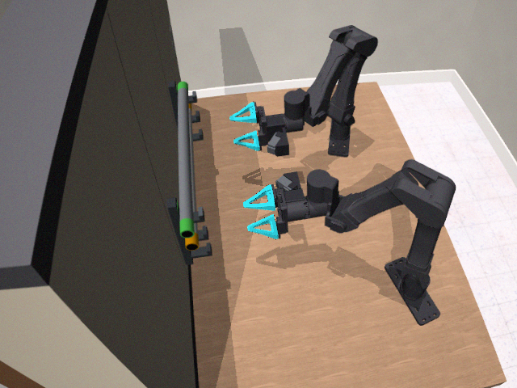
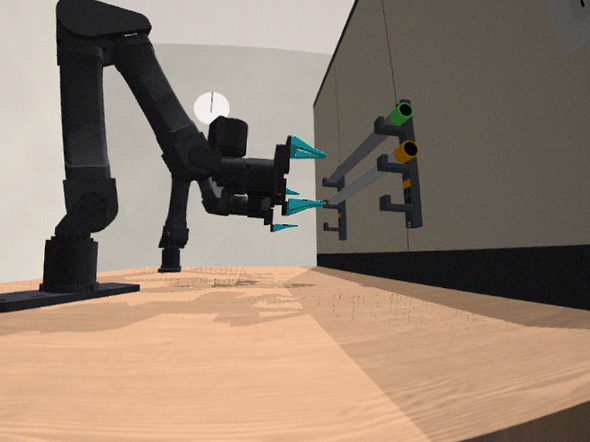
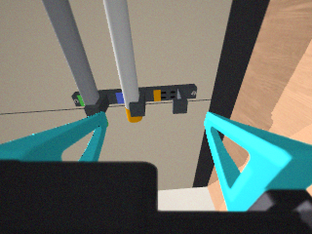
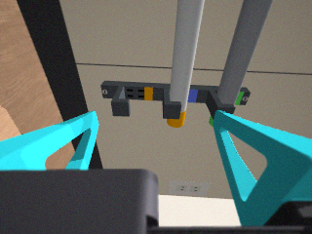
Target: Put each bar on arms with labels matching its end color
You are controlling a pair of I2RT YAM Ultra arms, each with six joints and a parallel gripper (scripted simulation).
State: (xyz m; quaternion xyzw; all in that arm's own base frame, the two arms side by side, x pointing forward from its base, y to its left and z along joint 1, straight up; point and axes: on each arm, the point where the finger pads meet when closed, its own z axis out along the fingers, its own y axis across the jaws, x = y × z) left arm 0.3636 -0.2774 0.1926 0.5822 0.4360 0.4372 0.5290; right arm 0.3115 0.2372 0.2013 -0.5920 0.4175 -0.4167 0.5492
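The rack [image 1: 188,166] on the dark wall has green labels [image 3: 79,99] at the top pair of arms, blue [image 3: 119,97] at the middle pair and orange [image 3: 157,95] at the lowest. The green-ended bar [image 1: 183,158] lies on the top pair. The orange-ended bar [image 2: 363,178] lies on the middle, blue-labelled pair; the lowest pair is empty. My left gripper [image 1: 247,216] is open and empty, a short way in front of the rack's near end. My right gripper [image 1: 233,129] is open and empty in front of the far end. Each gripper's fingers stand one over the other.
The dark wall panel [image 1: 125,187] stands along the table's edge behind the rack, with a black baseboard [image 2: 463,270]. Both arm bases [image 1: 411,288] [image 1: 338,145] sit on the wooden table top.
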